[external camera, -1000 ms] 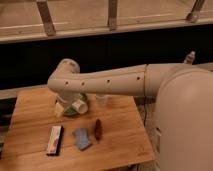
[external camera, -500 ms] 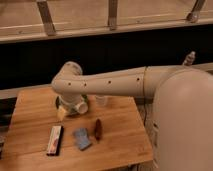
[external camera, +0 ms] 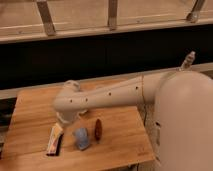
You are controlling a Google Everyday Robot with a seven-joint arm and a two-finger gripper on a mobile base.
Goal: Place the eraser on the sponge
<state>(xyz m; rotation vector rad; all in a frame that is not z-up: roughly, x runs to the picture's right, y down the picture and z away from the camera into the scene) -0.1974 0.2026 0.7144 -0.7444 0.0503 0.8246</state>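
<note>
Camera view: the arm (external camera: pixel 112 95) reaches out from the robot's body across the tabletop (external camera: pixel 30 112). Over the last second it has sunk, and its bend sits lower than before. The hand (external camera: pixel 63 120) has dropped with it and swung a little toward the camera. It now hangs over the wood, at the far end of the eraser (external camera: pixel 55 139) as seen from here. I cannot tell whether the hand is open or closed, nor how high it is or whether it is touching the block. It does not appear to be carrying anything, since the eraser lies flat where it lay a second ago.

From the hand, the eraser runs away toward the camera with its pale top face up. The sponge (external camera: pixel 81 138) sits nearer the camera than the hand and off toward the robot's body. It is close beside the eraser but apart from it, and it has not moved either. Beyond the sponge, on the same side, lies a dark red oblong thing (external camera: pixel 98 128).

The eraser is therefore not on the sponge. The descent reads as the hand closing in on the eraser to take hold of it. Once the eraser is gripped, the carry should be short, sideways onto the small soft pad. The block is longer than the sponge and may overhang or tip.
</note>
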